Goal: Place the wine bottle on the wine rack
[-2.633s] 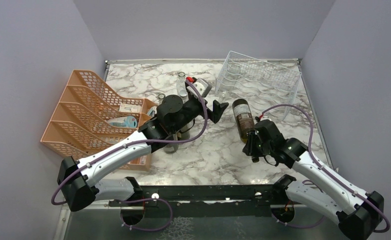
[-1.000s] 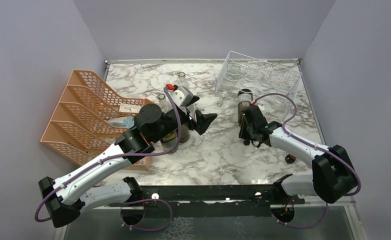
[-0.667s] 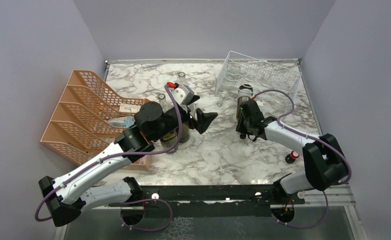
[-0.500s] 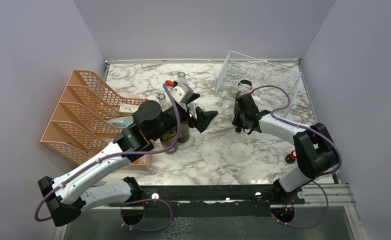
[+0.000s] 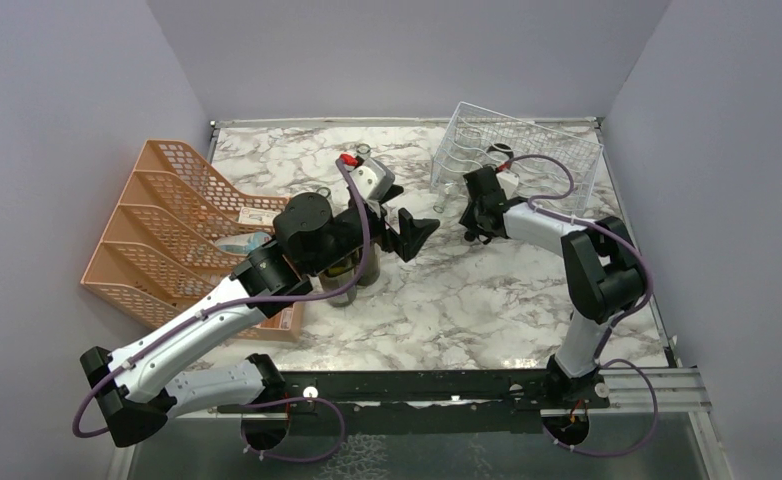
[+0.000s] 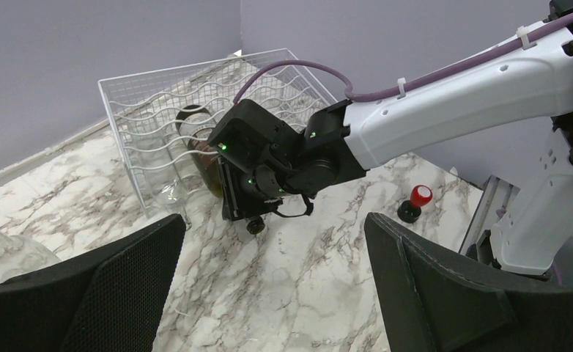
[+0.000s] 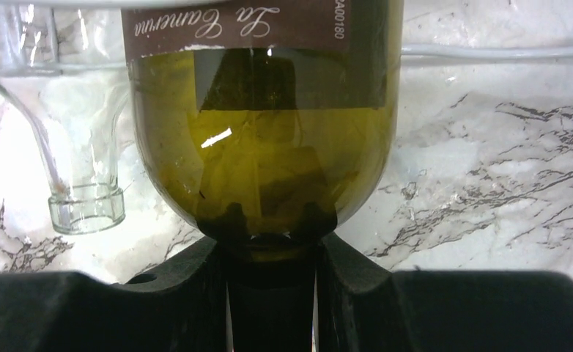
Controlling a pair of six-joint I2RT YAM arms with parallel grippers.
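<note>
— Where is the wine bottle (image 7: 261,161)?
— At about one o'clock on the marble table (image 5: 437,300), pushed base-first into the front of the wire rack (image 5: 547,150). Its greenish body, with a brown label, sits among the wires, and the neck points back toward six o'clock. Whether it rests in a cradle cannot be told.
— What has hold of it?
— The right gripper (image 7: 270,282). Its two black fingers are clamped on the neck, just under the shoulder of the glass.
— And the other arm?
— The left gripper (image 5: 404,213) hangs over the middle of the table, at about nine o'clock from the rack. Its jaws are spread wide with nothing between them.
— Anything next to the bottle?
— A clear glass bottle (image 7: 86,176) lies just at its nine o'clock in the right wrist view, its mouth toward the camera. An orange mesh organizer (image 5: 167,230) stands at nine o'clock on the table, well apart from the rack.
</note>
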